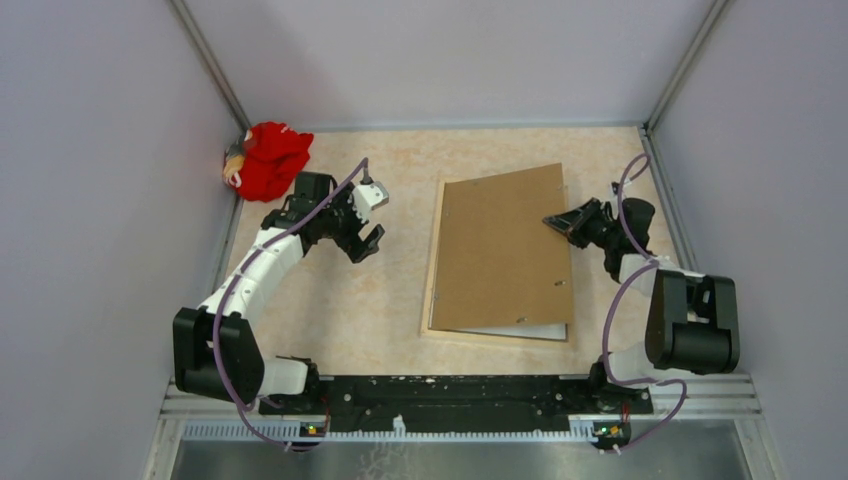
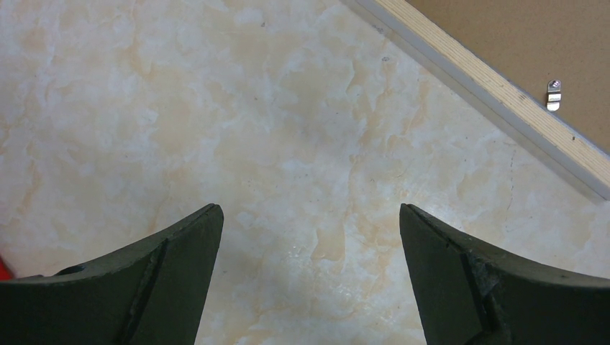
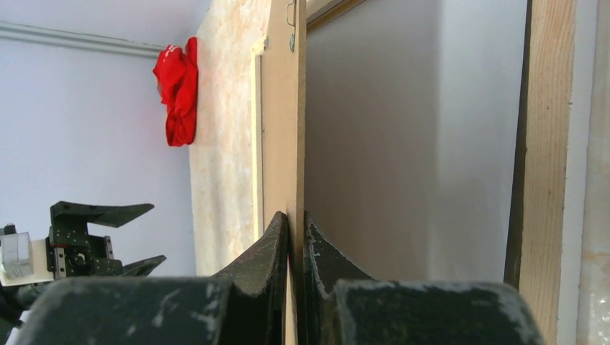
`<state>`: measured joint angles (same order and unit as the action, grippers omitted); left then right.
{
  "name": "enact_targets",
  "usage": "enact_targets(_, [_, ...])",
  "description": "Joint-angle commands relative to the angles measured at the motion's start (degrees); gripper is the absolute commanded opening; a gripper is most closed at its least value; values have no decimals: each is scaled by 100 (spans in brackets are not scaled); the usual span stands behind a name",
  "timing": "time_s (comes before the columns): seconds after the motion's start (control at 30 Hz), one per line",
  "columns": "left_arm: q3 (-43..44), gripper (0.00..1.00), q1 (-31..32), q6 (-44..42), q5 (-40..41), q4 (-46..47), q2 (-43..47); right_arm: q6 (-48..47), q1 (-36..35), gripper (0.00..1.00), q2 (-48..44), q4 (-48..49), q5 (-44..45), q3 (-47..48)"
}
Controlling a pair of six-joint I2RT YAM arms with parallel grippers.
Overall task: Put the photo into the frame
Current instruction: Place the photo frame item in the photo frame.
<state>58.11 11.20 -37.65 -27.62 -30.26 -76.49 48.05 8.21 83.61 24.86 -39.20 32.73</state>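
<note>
I count one frame (image 1: 432,270), one brown backing board (image 1: 500,250), one photo (image 1: 520,331), one red cloth (image 1: 268,160) and two arms. The frame lies flat near the middle of the table (image 1: 350,300) with its light wood rear edges up. The board sits over it, slightly skewed, so the frame's left and near rails show. Beneath the board's near edge I see a white strip, which I take for the photo's plain back lying inside the frame. The right wrist view shows a pale surface under the board, with a wooden rail beyond it. The right tool (image 1: 556,222) is pinched narrow on the board's right edge, and the thin brown edge runs straight between its fingers (image 3: 273,244). That arm is folded close to the right wall, its forearm reaching left to the board. The left tool (image 1: 365,243) stands wide and holds nothing. It points down at bare marbled table just left of the frame, touching neither frame nor board. In its wrist view the frame's rail crosses the upper right corner, with one small metal tab (image 2: 553,95) on the board. The left arm reaches forward from its base with the elbow bent. There is open table between it and the frame, and the cloth is bunched in the far left corner, well apart.
</note>
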Motion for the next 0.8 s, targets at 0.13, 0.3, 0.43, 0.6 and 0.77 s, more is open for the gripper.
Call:
enact_targets(0.13, [113,98,14,-94,-77,12,134,-533,-293,6,-208,266,632,-227])
enact_targets(0.3, [121,98,14,-102,-79,3,138,-1009,-358,31,-502,-485,949,3])
enact_targets(0.43, [105,98,14,-102,-99,9,144,-1659,-602,57,-836,-1690,1681,475])
enact_targets(0.6, [113,98,14,-111,-145,-30,158,-2233,-973,90,-911,-3012,2748,969])
enact_targets(0.77, [113,98,14,-128,-130,-49,164,-2512,-1203,94,-927,-3482,3206,1214])
